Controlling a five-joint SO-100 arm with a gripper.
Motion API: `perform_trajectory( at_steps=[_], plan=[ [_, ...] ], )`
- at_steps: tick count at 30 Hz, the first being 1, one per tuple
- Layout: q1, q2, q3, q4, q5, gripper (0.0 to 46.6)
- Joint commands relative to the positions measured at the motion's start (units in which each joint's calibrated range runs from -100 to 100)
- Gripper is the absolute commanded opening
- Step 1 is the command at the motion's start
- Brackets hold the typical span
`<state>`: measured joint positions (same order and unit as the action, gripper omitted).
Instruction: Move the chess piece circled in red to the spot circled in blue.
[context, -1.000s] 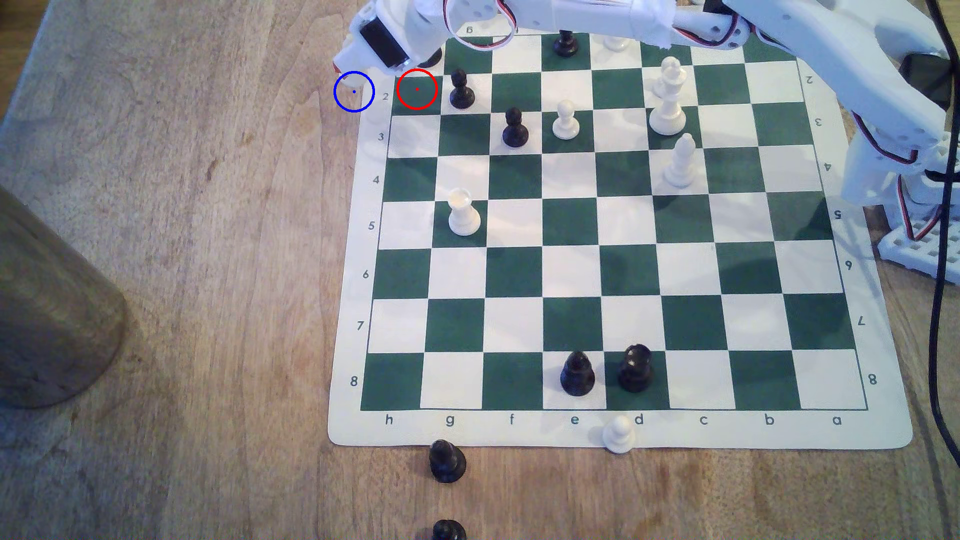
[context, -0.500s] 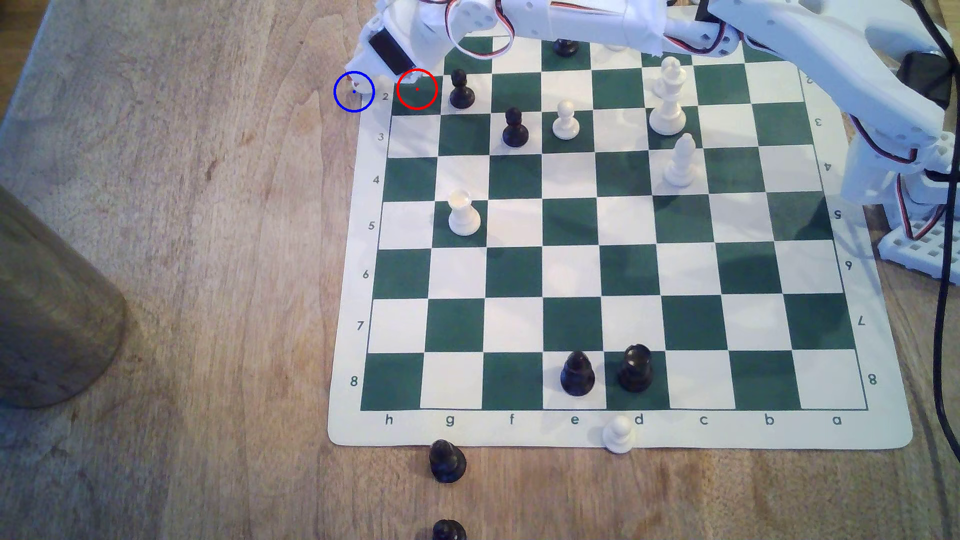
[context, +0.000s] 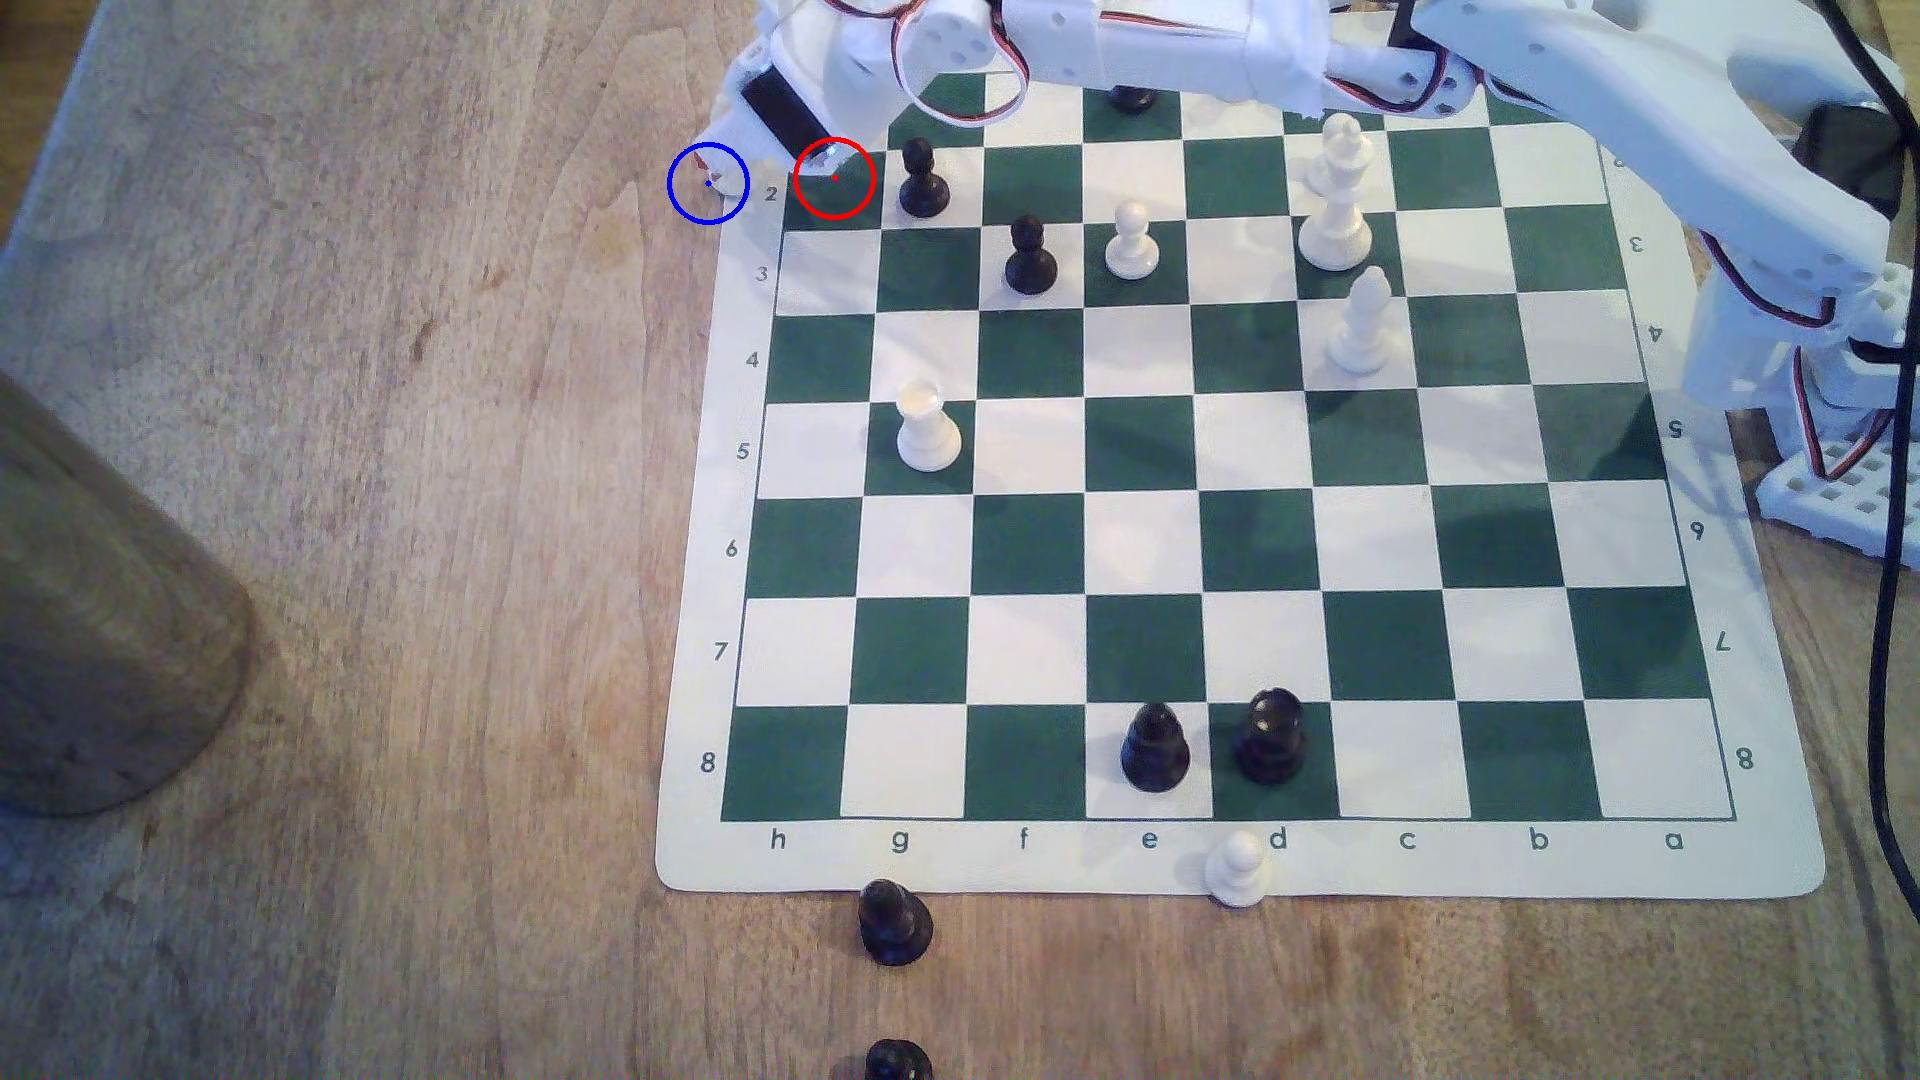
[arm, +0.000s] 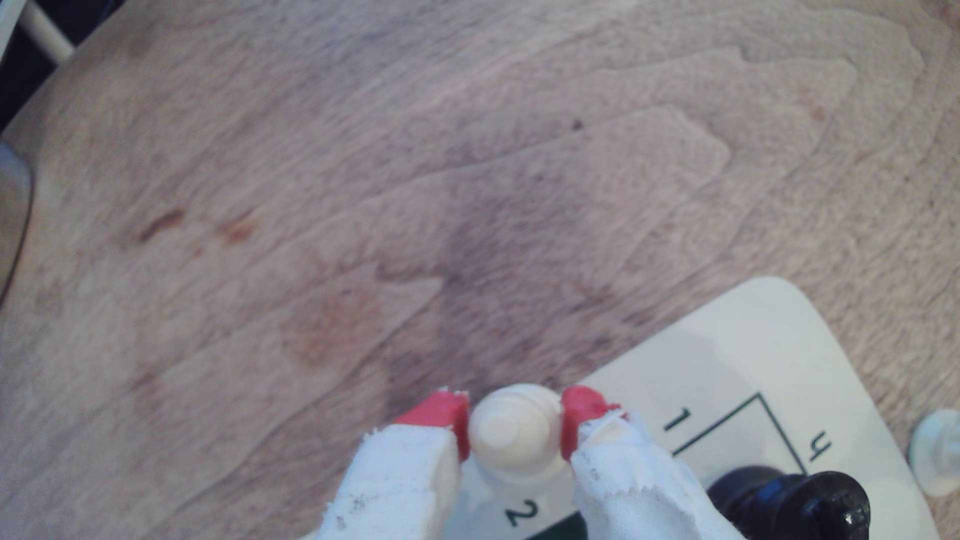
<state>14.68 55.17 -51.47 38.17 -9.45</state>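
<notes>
Wood-grain desk (context: 364, 467) bare on the exterior view's left, running up to the blue ring (context: 691, 199), drawn just off the pale margin of the chess mat (context: 717, 582). Inside that ring, toward its right half: the tool (context: 717, 171), red-tipped, clenched on the cream-white bishop-like piece (context: 734, 185).

From the wrist view, the same grip seen down the piece's long axis: tool (arm: 514, 420) with one of the red pads (arm: 439, 415) on each side of the bishop-like piece (arm: 511, 433), both pressed against its body, no gap to see. Axis close to upright, then, tip toward the camera, round base below and over the mat's margin beside the printed "2", with bare wood just beyond. Cannot tell whether the base touches down or hangs just above.

Further right in the exterior view: the red ring (context: 854, 203) on a green square, holding no piece, only a corner of the tool's body; then a black pawn (context: 923, 182) on the next square, well apart from the grip.

Judging by this: spot almost directly beneath the piece, perhaps a shade toward the exterior view's left. Likely called for: a straight lowering, then letting go without tipping the slim body.
</notes>
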Motion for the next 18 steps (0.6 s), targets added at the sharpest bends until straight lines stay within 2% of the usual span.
perform_trajectory(
  at_steps=[1, 2, 6, 8, 18],
  plan=[
    [-0.4, -2.1, -5.8, -1.0, 0.2, 4.0],
    [-0.3, -2.1, -5.8, -1.0, 0.0, 7.0],
    [-0.1, -2.5, -5.8, -1.1, -0.5, 13.9],
    [0.0, -2.9, -5.8, -1.1, -0.7, 15.8],
    [-0.2, -8.0, -5.2, 3.0, -1.4, 18.2]
  ],
)
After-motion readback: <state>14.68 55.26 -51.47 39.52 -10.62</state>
